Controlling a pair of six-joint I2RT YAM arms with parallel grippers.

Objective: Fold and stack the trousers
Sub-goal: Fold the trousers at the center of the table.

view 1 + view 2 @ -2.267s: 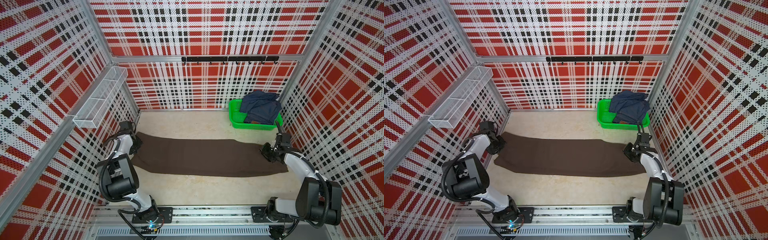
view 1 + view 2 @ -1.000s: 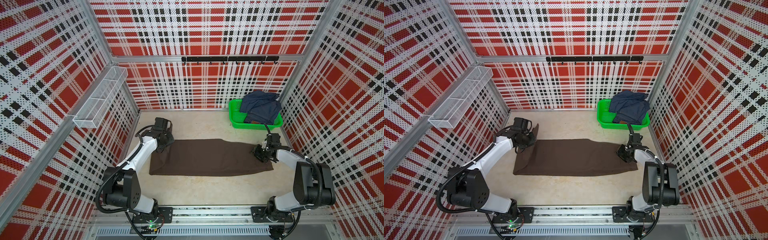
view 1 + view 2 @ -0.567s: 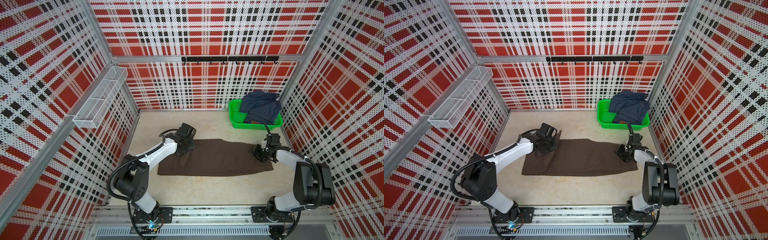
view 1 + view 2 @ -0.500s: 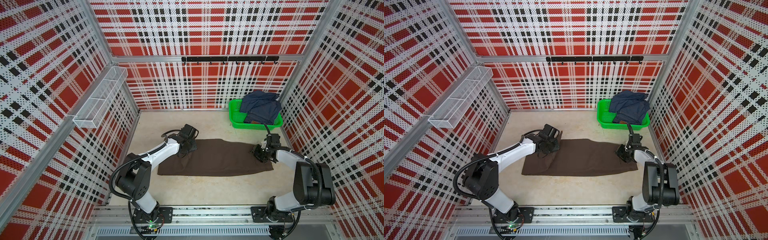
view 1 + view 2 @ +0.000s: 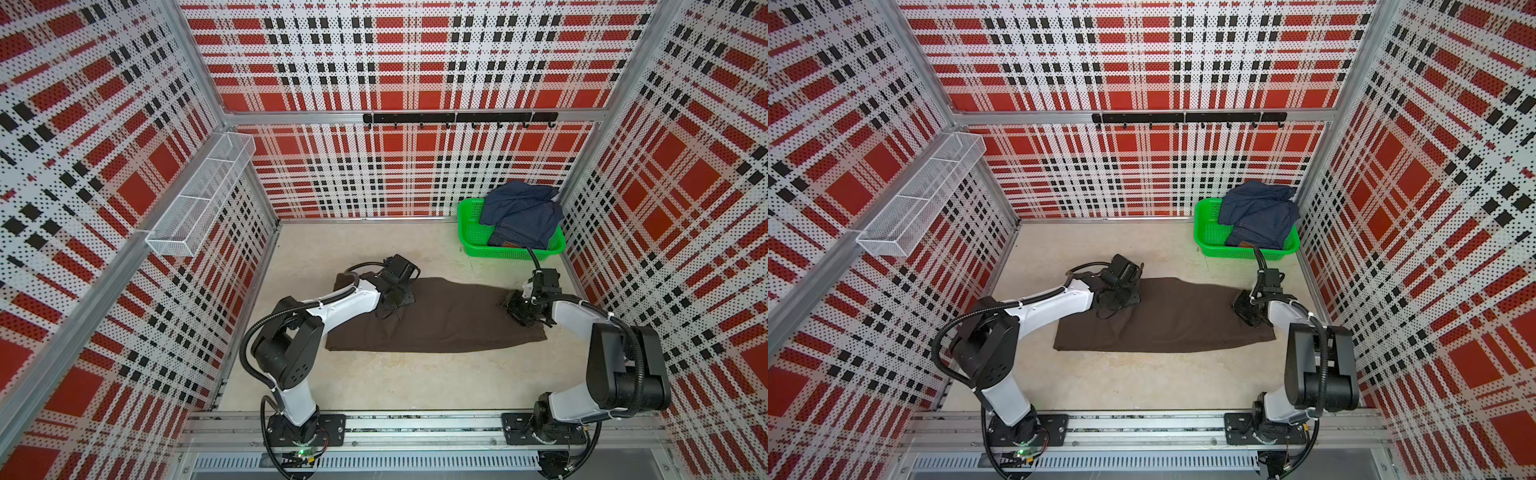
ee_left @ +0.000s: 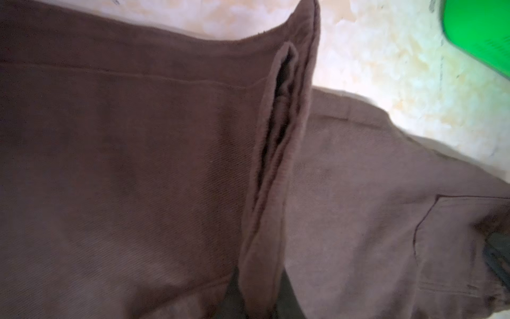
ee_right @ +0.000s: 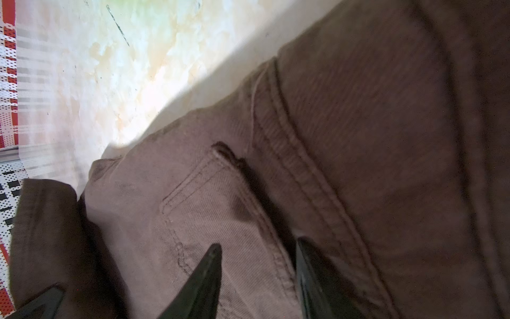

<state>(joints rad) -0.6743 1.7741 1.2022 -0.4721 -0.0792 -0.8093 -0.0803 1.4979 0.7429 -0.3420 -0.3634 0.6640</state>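
Lying lengthwise, the trousers [image 5: 451,322] are pinched by the closed left gripper [image 5: 392,302] and touched by the half-parted right gripper [image 5: 516,311].

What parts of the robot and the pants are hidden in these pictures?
- Left gripper: in both top views its fingertips are buried in a raised fold of the brown trousers. The left wrist view is mostly cloth.
- Right gripper: in both top views its own wrist covers it. Only the right wrist view shows the fingers apart.
- Jeans: the green basket wall hides the lower folds.
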